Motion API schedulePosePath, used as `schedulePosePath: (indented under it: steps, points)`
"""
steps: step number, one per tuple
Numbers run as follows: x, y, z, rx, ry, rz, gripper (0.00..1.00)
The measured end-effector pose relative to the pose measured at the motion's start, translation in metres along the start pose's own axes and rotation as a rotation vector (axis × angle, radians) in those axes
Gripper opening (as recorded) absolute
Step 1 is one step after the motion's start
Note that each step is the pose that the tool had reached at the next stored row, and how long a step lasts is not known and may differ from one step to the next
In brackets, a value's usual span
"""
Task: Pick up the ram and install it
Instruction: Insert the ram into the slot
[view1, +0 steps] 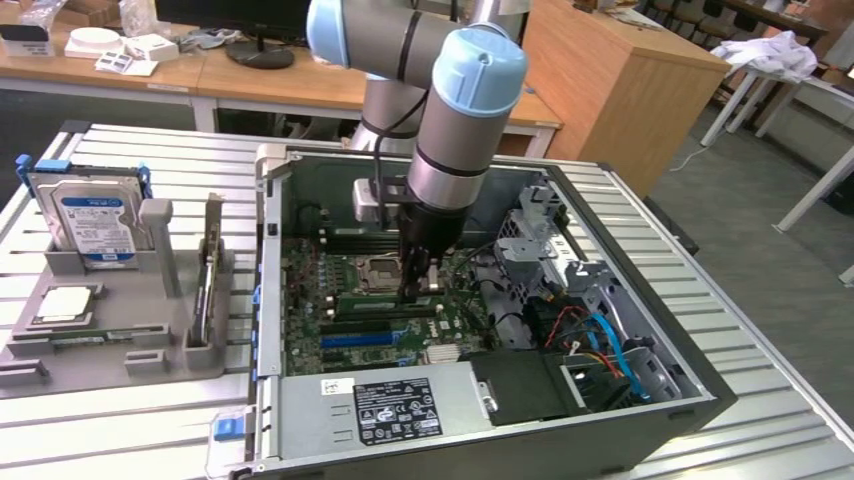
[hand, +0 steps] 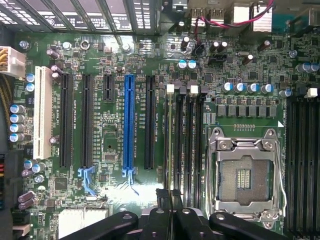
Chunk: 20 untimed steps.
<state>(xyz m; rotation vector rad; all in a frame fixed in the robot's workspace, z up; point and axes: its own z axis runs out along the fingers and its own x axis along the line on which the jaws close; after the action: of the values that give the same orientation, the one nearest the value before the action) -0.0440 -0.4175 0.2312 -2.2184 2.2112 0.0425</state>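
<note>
The ram (view1: 380, 297) is a thin green stick standing on edge in a memory slot just beside the empty processor socket (view1: 376, 270) on the motherboard. In the wrist view I see it edge-on as a pale strip (hand: 169, 145) running along the slot nearest the black expansion slots. My gripper (view1: 422, 288) reaches straight down into the open computer case, its fingers pressed together on the ram's top edge near one end. The fingertips (hand: 162, 197) meet right over that slot. I cannot tell whether the stick is fully seated.
The case wall (view1: 271, 300) surrounds the board, with a drive cage and cables (view1: 594, 335) on the exterior view's right. A grey tray (view1: 154, 330) outside holds a hard drive (view1: 91, 215), a square silver chip (view1: 67, 303) and a thin upright board (view1: 210, 280).
</note>
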Motion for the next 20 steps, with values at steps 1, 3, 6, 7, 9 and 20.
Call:
schedulePosePath:
  steps: [1,3,6,7,9,20]
  points:
    - [0.0000,0.0000,-0.0012,0.0000,0.0000,0.000,0.12]
    - [-0.0001,0.0000,-0.0017,0.0001,-0.0002,0.000,0.12]
    - [-0.0001,0.0000,-0.0018,0.0003,-0.0002,0.000,0.12]
    - [-0.0001,0.0000,-0.0018,0.0006,-0.0002,-0.001,0.12]
    - [-0.0001,0.0000,-0.0018,0.0007,-0.0002,-0.001,0.12]
    - [0.0000,0.0000,-0.0008,0.0008,-0.0001,-0.001,0.12]
